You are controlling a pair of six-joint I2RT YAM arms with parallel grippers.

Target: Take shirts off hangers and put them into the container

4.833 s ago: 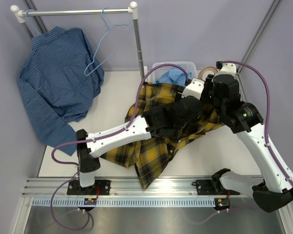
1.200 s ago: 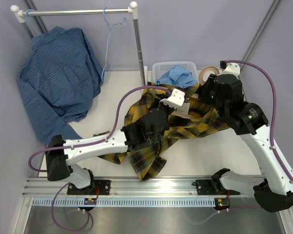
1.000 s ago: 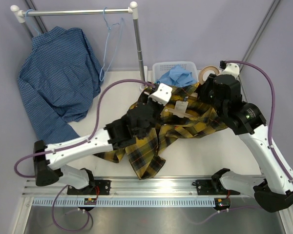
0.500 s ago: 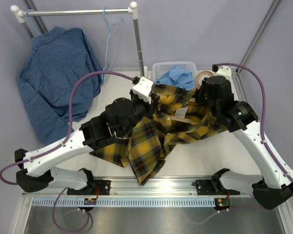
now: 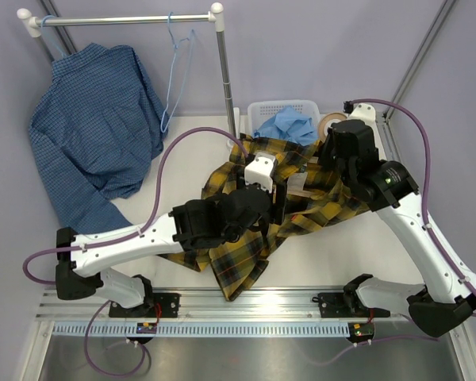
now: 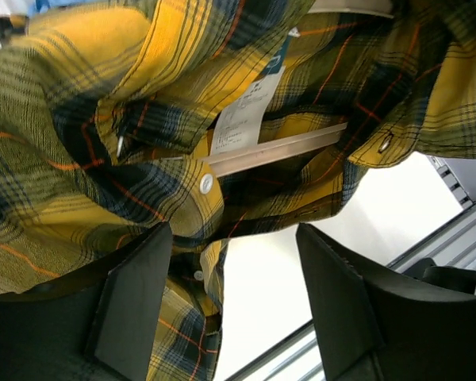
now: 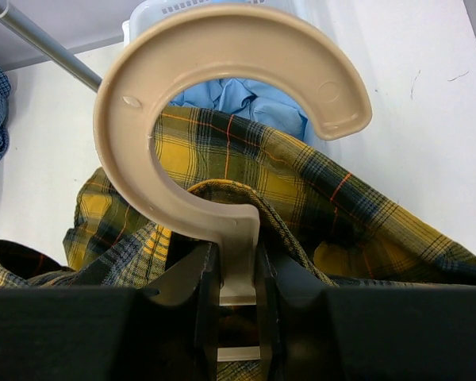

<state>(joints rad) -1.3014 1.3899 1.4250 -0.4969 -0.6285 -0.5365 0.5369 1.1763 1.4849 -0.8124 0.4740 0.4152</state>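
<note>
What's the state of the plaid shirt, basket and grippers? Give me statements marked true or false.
1. The right gripper is clamped on the tan hanger, whose neck sticks out of the plaid shirt's collar. True.
2. The left gripper is shut on cloth. False: the left gripper is open, gripping nothing.
3. The light blue shirt lies in the basket. True.
4. Every shirt is off the rack. False: the dark blue shirt hangs from the rack, at the left.
5. The plaid shirt is fully in the basket. False: it lies mostly on the table.

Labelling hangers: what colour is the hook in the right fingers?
Tan. The hook shows best in the right wrist view.
</note>
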